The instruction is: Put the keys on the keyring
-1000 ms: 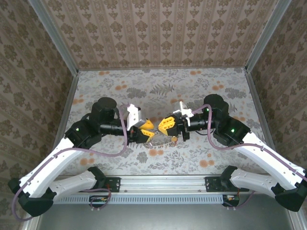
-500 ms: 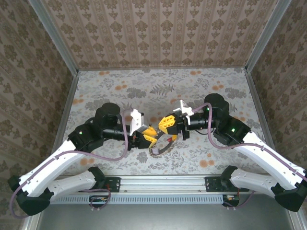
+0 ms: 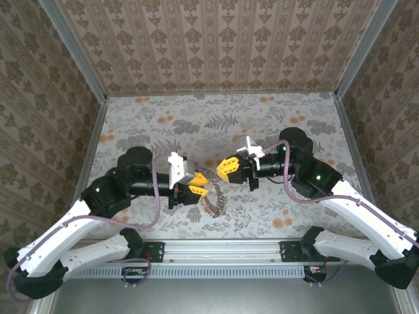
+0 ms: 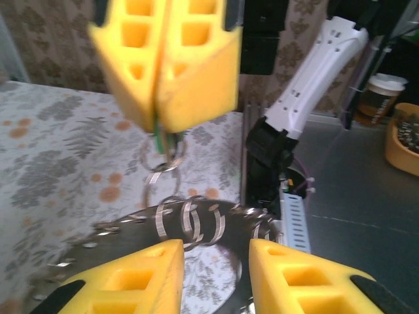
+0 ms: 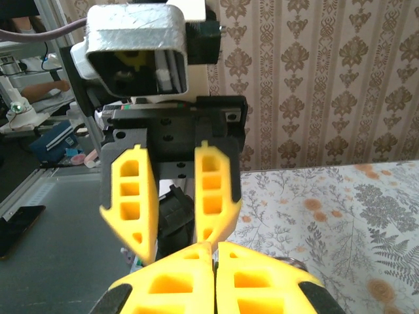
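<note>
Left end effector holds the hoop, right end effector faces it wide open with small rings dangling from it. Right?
Not quite. The right end effector is shut, not open: the left wrist view shows its pads pressed together on a green tag, with the small rings dangling from that pinch. The left end effector does not hold the keyring.

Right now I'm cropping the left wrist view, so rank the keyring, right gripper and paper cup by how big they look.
Keyring and right gripper: near tie; hoop partly hidden, jaws close to camera.
Then paper cup, clearly smallest.
</note>
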Controlling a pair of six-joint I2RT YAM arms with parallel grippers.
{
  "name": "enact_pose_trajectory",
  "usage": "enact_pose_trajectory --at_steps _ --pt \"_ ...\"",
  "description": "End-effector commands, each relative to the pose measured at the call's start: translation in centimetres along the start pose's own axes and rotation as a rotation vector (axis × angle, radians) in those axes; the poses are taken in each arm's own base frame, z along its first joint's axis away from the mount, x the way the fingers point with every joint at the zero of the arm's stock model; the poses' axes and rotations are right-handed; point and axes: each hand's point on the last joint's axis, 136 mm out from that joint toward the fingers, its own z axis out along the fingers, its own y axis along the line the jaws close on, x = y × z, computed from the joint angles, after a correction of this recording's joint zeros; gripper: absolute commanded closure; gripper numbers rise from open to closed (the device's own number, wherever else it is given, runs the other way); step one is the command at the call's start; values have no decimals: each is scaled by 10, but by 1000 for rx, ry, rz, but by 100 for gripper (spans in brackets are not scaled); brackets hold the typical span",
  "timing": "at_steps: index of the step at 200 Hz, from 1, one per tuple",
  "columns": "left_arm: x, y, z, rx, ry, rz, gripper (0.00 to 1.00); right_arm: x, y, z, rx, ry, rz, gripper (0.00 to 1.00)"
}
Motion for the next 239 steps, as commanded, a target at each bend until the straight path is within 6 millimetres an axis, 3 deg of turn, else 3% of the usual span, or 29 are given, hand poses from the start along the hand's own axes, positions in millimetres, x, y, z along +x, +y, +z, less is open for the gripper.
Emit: enact_pose_trajectory --at_steps 1,44,186,239 --pt "-15 19 -12 -116 -19 59 67 -28 10 -6 -37 -67 -55 100" --pt "-23 31 1 -95 0 85 66 -27 14 -6 -63 -61 -52 100" --pt "-22 6 20 90 -8 91 67 -26 12 -5 -55 -59 -52 100" --pt "-20 5 24 97 -2 91 75 -27 13 -7 -51 -61 -55 100"
